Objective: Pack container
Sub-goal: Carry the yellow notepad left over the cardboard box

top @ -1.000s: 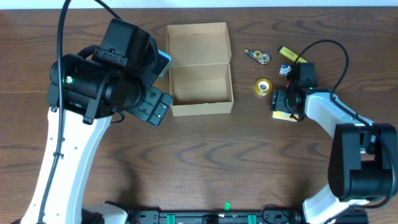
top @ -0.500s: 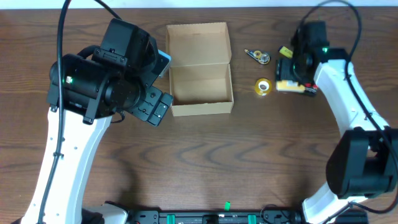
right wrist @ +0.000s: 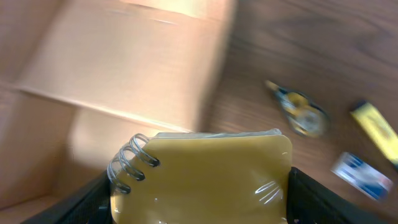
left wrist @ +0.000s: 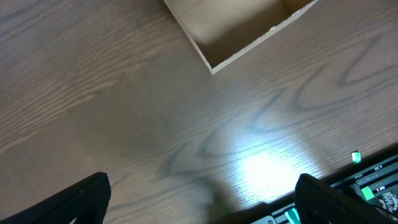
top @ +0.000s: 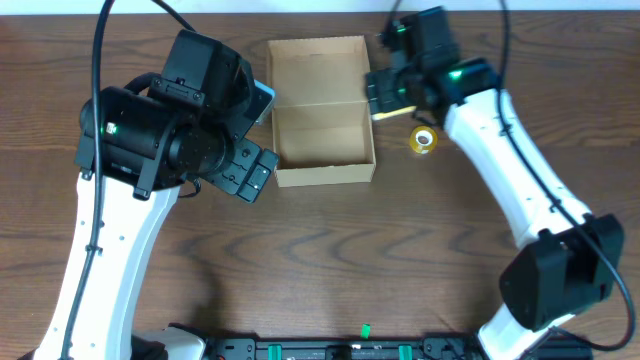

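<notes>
The container [top: 322, 128] is an open tan cardboard box with its flap lid folded back, at the table's upper middle; its corner shows in the left wrist view [left wrist: 249, 28]. My right gripper [top: 388, 98] is shut on a yellow spiral notebook [right wrist: 205, 177] and holds it in the air at the box's right edge, by the lid [right wrist: 137, 56]. My left gripper [left wrist: 199, 199] is open and empty over bare table, left of and in front of the box.
A yellow tape roll [top: 424, 140] lies right of the box. In the right wrist view a correction tape dispenser [right wrist: 300, 114], a yellow bar [right wrist: 376, 126] and a small blue-white item [right wrist: 362, 175] lie on the table beyond the notebook.
My right gripper has carried the yellow notebook up and to the left, from the table's right side to the box's right edge. The left arm has not moved.
</notes>
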You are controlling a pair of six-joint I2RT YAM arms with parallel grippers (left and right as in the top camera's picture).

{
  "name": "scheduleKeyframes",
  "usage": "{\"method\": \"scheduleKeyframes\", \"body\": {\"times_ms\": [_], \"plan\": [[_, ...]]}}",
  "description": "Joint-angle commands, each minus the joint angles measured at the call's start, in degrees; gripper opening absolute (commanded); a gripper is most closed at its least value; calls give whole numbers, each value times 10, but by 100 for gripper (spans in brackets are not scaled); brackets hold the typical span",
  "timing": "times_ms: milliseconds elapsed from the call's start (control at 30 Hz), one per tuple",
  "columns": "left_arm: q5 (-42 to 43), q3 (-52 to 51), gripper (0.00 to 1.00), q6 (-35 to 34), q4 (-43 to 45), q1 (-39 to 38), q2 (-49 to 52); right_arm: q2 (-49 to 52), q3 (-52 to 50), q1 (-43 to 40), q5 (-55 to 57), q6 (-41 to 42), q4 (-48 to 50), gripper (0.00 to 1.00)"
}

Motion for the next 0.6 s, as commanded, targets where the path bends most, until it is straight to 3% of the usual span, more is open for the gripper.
{"method": "scheduleKeyframes", "body": {"times_ms": [0, 67, 233, 567], "plan": [[0, 9, 95, 4, -3, 1, -6, 11, 10, 54, 11, 30, 17, 30], [0, 9, 95, 4, -3, 1, -6, 21, 9, 82, 24, 59, 24, 32], [0, 9, 95, 4, -3, 1, -6, 65, 9, 135, 54, 125, 27, 24], [0, 9, 95, 4, -3, 1, -6, 119, 9, 164, 54, 234, 34, 23]]}}
